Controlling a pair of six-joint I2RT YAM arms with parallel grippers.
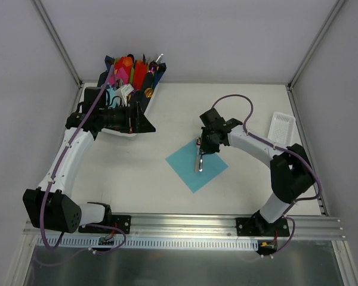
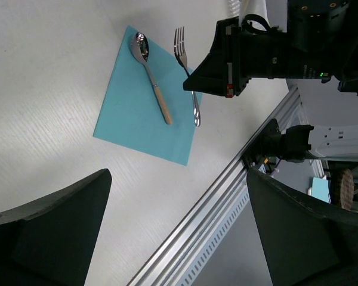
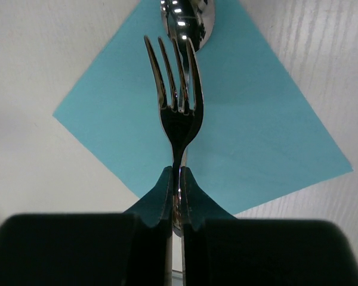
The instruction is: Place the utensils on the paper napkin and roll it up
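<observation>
The right tool (image 3: 179, 174) is clamped on a fork (image 3: 178, 113), and its fingers hide part of the handle. The tines reach over the napkin (image 3: 268, 131), just beside a spoon (image 2: 148, 71) lying on it. The right wrist view cuts off the spoon's bowl. Whether the fork touches the paper is unclear. The left tool (image 2: 178, 179) gapes wide above the bench (image 2: 42, 89), holding nothing.

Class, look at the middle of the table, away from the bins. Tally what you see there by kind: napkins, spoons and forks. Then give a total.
Teal napkin: 1
Spoon: 1, lying on the napkin
Fork: 1, held in the right gripper
Total: 3
</observation>
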